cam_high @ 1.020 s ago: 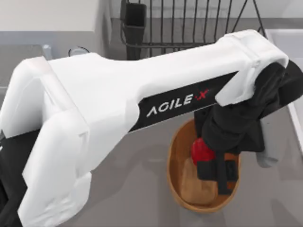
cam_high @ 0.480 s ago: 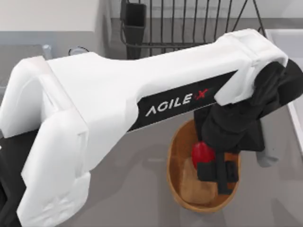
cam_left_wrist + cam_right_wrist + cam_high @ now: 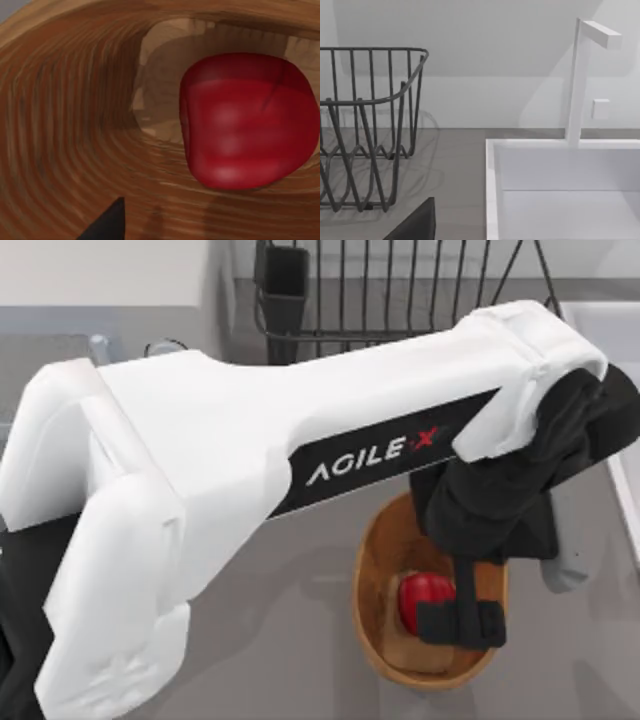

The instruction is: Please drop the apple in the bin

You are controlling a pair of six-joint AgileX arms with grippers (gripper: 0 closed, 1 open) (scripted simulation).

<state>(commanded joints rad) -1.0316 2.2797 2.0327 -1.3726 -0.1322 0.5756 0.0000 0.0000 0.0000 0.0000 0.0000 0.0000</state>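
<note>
The apple [image 3: 420,600], red and glossy, lies on the tan floor of the bin [image 3: 366,570], an oval orange-brown wooden bowl at the table's front right. My left gripper [image 3: 463,625] hangs open just over the bin, with the apple free beside its left finger. In the left wrist view the apple [image 3: 245,120] rests against the bin's ribbed wall [image 3: 65,125], and one dark fingertip [image 3: 107,225] shows at the frame's edge. My right arm is parked off to the side, its wrist camera facing the back wall.
A black wire dish rack [image 3: 400,290] [image 3: 365,125] stands at the back. A white sink [image 3: 570,190] with a white faucet [image 3: 577,75] lies to the right. My left arm's white link [image 3: 250,450] crosses over the table.
The apple has dropped out of my left gripper onto the bin's floor. The gripper's fingers have parted and lowered slightly.
</note>
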